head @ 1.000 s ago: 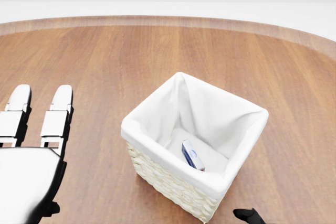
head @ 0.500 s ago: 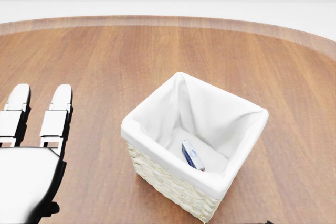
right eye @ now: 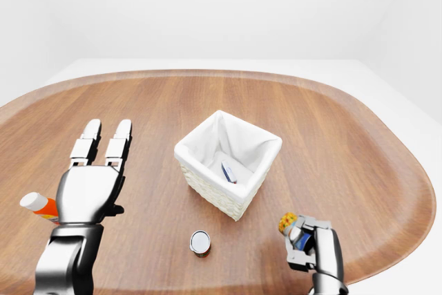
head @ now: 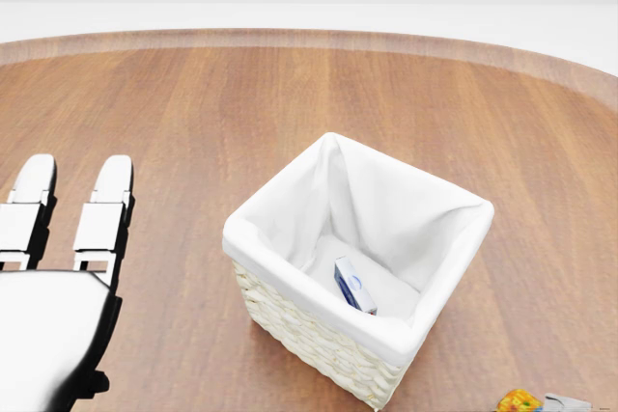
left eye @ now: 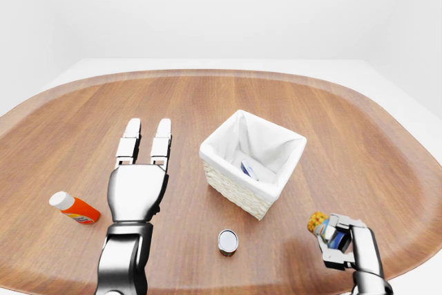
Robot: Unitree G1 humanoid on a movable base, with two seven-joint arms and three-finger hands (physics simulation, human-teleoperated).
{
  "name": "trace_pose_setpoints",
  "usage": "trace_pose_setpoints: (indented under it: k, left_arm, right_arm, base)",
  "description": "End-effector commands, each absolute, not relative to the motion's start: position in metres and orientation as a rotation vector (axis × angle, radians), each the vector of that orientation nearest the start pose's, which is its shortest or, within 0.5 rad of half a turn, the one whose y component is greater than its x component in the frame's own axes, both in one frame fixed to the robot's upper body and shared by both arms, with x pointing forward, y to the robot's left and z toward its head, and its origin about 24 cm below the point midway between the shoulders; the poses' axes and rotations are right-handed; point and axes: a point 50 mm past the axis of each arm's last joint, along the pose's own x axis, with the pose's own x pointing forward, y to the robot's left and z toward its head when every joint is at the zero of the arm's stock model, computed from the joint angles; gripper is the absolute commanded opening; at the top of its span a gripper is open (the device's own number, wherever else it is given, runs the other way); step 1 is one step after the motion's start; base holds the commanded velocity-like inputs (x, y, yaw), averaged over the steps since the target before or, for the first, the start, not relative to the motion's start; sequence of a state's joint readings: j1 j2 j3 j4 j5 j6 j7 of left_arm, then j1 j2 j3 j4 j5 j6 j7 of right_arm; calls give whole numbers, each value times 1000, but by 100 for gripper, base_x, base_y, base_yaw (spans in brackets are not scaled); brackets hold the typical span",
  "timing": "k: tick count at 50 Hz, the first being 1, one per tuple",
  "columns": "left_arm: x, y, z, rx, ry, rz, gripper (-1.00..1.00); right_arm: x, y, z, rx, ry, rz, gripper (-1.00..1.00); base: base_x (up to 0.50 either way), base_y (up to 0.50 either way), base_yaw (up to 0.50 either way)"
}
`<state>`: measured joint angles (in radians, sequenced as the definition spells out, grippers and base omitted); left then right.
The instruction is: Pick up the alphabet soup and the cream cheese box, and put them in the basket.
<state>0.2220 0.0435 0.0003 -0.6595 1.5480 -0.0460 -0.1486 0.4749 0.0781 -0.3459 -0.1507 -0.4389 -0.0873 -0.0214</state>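
A white-lined wicker basket stands in the middle of the wooden table. The cream cheese box, blue and white, lies inside it on the lining. My right hand is at the lower right of the left-eye view, shut on the alphabet soup can, whose yellow-orange end sticks out to the left. It holds the can above the table, to the right of the basket and below it in the view. My left hand is open with flat, straight fingers, left of the basket, and holds nothing.
A small silver-topped can lies on the table below the basket. An orange bottle with a white cap lies at the far left. The oval table's rim runs close to my right hand.
In the head view the can's coloured end and my right hand's grey fingers have come up into the bottom right corner. The left hand, basket and box have not moved.
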Motion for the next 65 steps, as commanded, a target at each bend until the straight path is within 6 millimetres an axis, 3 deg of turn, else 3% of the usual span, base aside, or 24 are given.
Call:
trace_pose_setpoints:
  k: [1, 17, 25, 34, 46, 65]
  left_arm:
    - [195, 159, 139, 1606, -236, 225, 100]
    - [195, 159, 140, 1596, -240, 230, 100]
    - [196, 159, 138, 1595, -241, 229, 100]
    - [195, 159, 139, 1594, -240, 227, 100]
    - [196, 159, 138, 1595, -236, 225, 100]
    - [195, 159, 139, 1595, -239, 228, 100]
  right_arm:
    - [124, -251, 54, -469, 129, -437, -100]
    - [135, -240, 121, -548, -158, -391, -100]
    - [141, -237, 128, -557, -192, -386, -100]
    - [148, -224, 151, -574, -223, -360, -100]
    - [165, -183, 201, -808, -492, -221, -100]
    - [192, -138, 222, -1085, -570, -92, -100]
  base:
    - [0, 0, 0]
    - [0, 0, 0]
    - [0, 0, 0]
    - [0, 0, 0]
    - [0, 0, 0]
    - [0, 0, 0]
